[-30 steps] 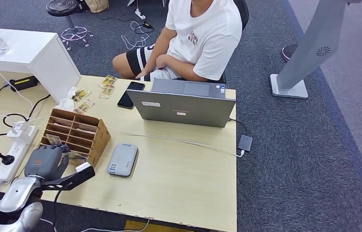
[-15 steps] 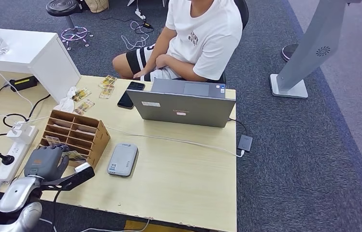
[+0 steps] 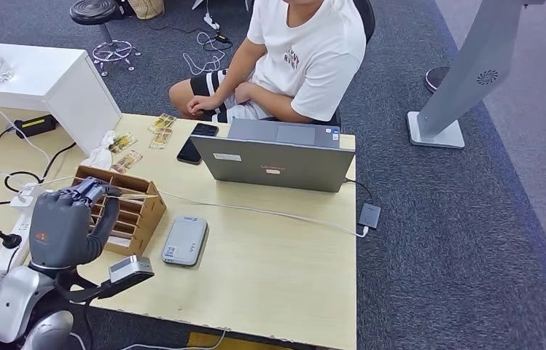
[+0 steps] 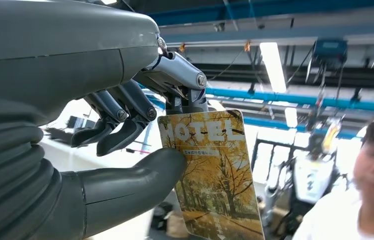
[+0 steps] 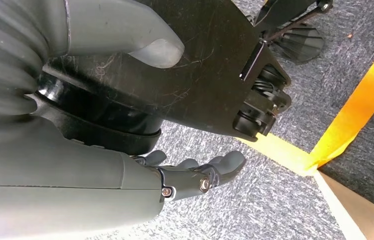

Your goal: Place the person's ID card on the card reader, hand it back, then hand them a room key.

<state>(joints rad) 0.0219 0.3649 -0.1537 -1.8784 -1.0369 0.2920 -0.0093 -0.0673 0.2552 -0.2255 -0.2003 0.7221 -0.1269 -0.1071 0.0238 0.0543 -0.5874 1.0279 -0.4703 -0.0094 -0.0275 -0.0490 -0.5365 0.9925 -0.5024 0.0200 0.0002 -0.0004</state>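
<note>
My left hand (image 3: 65,222) is raised above the table's front left, in front of the wooden card organizer (image 3: 135,211). It pinches a room key card (image 4: 214,175) between the thumb and fingers; the card reads MOTEL over yellow autumn trees. In the head view the card (image 3: 135,195) is seen edge-on, pointing toward the person (image 3: 295,58) seated behind the table. The grey card reader (image 3: 185,240) lies flat on the table beside the organizer, with nothing on it. My right hand (image 5: 194,177) hangs over the carpet, fingers apart and holding nothing.
An open grey laptop (image 3: 281,157) stands between the card reader and the person, with a cable running across the table. A black phone (image 3: 195,142) and several loose cards (image 3: 162,127) lie at the far edge. A white box (image 3: 51,80) sits far left.
My left hand has lifted from the organizer's front and turned upward with the key card in it. The person's hands have shifted in the lap.
</note>
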